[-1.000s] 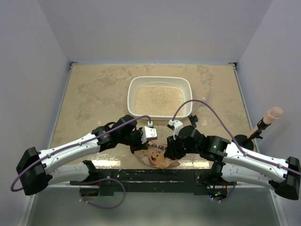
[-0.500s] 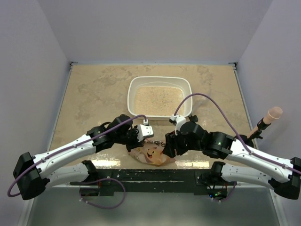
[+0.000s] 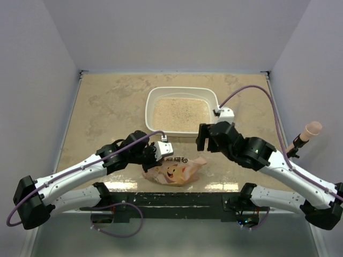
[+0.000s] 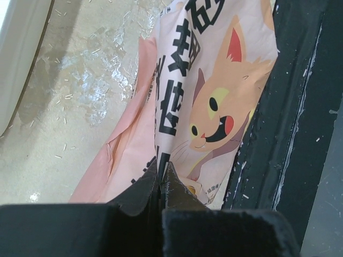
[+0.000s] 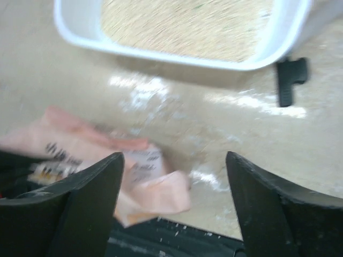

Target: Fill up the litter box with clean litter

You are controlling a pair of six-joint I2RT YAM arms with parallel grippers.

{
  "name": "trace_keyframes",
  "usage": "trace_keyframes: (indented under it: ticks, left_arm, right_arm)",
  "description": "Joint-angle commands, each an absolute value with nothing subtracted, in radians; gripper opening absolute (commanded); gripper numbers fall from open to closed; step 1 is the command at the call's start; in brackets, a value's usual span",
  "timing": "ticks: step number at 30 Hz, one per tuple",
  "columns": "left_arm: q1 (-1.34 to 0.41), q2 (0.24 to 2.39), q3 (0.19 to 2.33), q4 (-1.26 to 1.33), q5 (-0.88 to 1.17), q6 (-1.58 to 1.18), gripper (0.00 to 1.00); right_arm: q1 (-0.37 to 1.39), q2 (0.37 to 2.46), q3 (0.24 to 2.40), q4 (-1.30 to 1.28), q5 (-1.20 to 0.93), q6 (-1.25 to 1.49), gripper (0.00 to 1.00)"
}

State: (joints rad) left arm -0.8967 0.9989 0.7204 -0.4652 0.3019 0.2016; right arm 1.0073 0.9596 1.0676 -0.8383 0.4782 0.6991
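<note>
Litter box: we see a white, shallow, rectangular plastic tray [image 3: 182, 89] [image 5: 177, 53] with rounded corners. It sits flat at the far middle of the mottled beige surface [image 3: 107, 107].
Clean litter: fine pale beige granules [image 3: 181, 113] [image 5: 187, 21] cover the tray floor in a fairly even layer below the rim.
Bag: an orange-pink printed soft bag [image 3: 174, 171] [image 4: 214, 80] bearing a cartoon cat hangs slack from the left gripper over the near edge of the surface. It is near the tray but apart from it.
Left gripper [image 3: 158, 158] [image 4: 161, 179]: its jaws are clenched on a fold at the bag's left end.
Right gripper [image 3: 202, 138] [image 5: 174, 160]: its jaws are released and spread wide, grasping nothing. It hangs between the bag and the tray's near right corner.
Stray grains [image 4: 64, 144]: a few lie on the surface beside the bag.
Progress: we judge the filling essentially done, since litter already lies in the tray. What seems left is letting go of the bag. We cannot tell whether the bag is fully emptied.
</note>
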Motion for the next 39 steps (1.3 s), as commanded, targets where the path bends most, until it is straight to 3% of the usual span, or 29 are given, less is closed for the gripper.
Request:
trace_keyframes:
  ticks: [1,10,16,24,33,39]
  left_arm:
    - [-0.881,0.936,0.730,-0.357,0.261,0.199,0.00]
    - [-0.871,0.922,0.750,-0.337,0.193,0.215,0.00]
    - [-0.854,0.977,0.813,-0.344,0.232,0.248,0.00]
    - [-0.775,1.043,0.900,-0.316,0.336,0.287,0.00]
    - [-0.766,1.068,0.963,-0.307,0.376,0.316,0.00]
    - [-0.764,1.071,0.862,-0.278,0.379,0.299,0.00]
  right_arm:
    - [0.711,0.942,1.069,-0.740,0.579,0.632,0.86]
    - [0.174,1.063,0.885,-0.522,0.169,0.463,0.77]
    - [0.014,1.126,0.888,-0.471,0.005,0.423,0.77]
    - [-0.032,1.201,0.779,-0.353,-0.262,0.444,0.63]
    - [-0.008,0.947,0.801,-0.343,-0.630,0.336,0.64]
    - [0.293,0.957,0.837,-0.397,-0.531,0.304,0.65]
